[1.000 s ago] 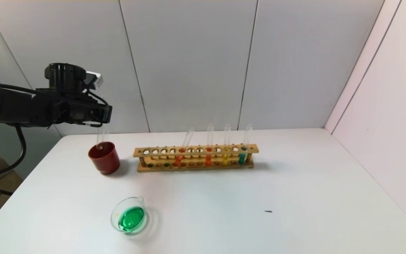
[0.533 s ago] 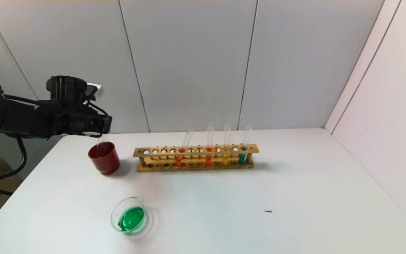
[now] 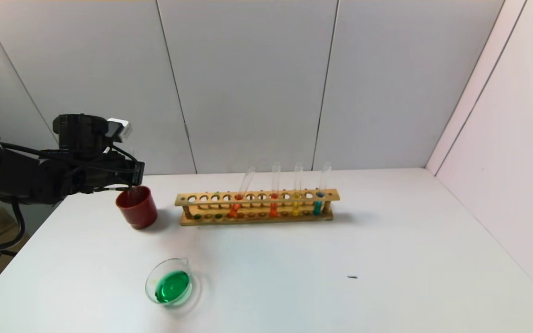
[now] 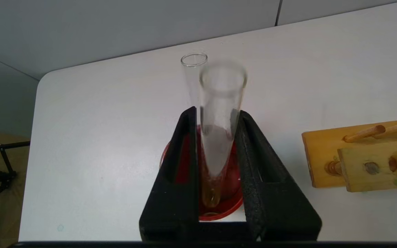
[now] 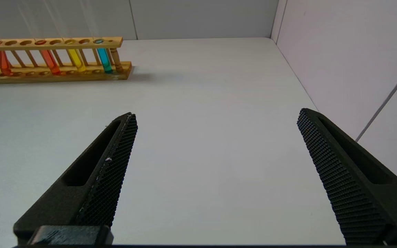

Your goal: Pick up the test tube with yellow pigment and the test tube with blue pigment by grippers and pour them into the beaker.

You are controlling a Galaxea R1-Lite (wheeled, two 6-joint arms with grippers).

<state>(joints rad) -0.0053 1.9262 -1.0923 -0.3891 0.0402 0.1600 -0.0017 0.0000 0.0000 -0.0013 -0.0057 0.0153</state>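
From the head view, the left gripper [image 3: 130, 178] hangs right over the dark red cup [image 3: 137, 207] at the left end of the wooden rack [image 3: 257, 207]. The beaker [image 3: 170, 286] sits nearer the front of the white table [image 3: 387, 259], holding green liquid. In the rack, a test tube with yellow pigment [image 3: 296, 196] and a test tube with blue pigment [image 3: 320, 194] stand upright beside two orange tubes.

Through the left wrist view, the black fingers [image 4: 181, 165] flank a nearly empty test tube [image 4: 219, 131] with yellowish residue at its round bottom, which reaches down into the red cup [image 4: 233, 206]. I cannot tell whether they are pinching the glass or have just let go. A second empty tube [image 4: 191, 74] leans in the cup behind it.

The right wrist view shows the right gripper [image 5: 215, 120] with fingers spread wide, holding nothing, above bare table [image 5: 202, 86], well apart from the rack [image 5: 53, 58].
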